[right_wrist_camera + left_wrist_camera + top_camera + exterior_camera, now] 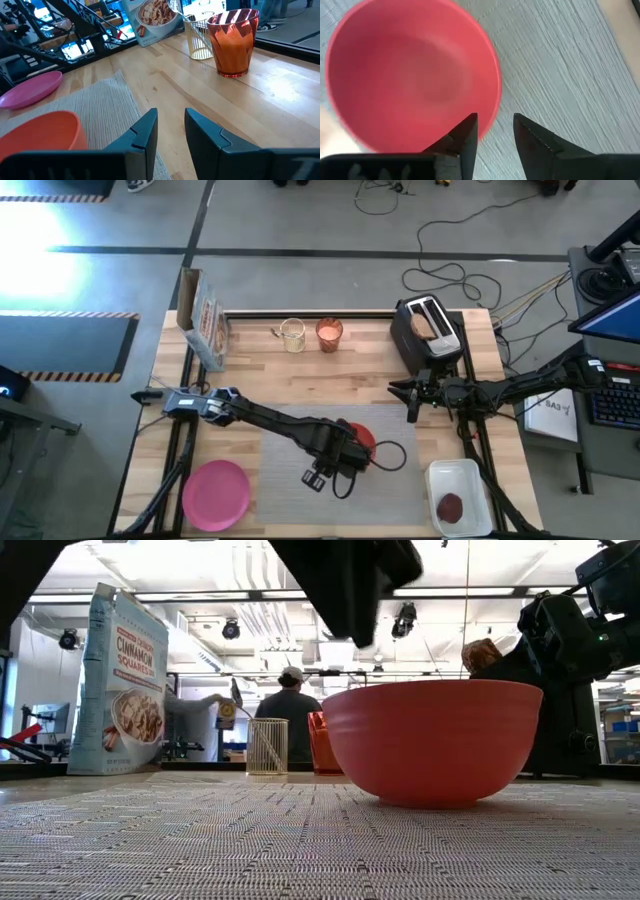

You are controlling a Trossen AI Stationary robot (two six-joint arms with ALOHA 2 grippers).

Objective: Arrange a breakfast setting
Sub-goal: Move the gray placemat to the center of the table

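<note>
Left gripper (495, 132), fingers parted, partly hides red bowl (362, 437) on placemat (290, 480).

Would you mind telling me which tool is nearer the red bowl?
Left. The left tool hovers just over the red bowl on the placemat; the right tool waits farther off, beside the toaster.

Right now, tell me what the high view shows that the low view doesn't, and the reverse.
Only the high view shows the pink plate at the placemat's left edge and the patty in its white tray. Only the low view shows a person in the room behind. Both share the red bowl, cereal box, orange drink and left arm above the bowl.
</note>
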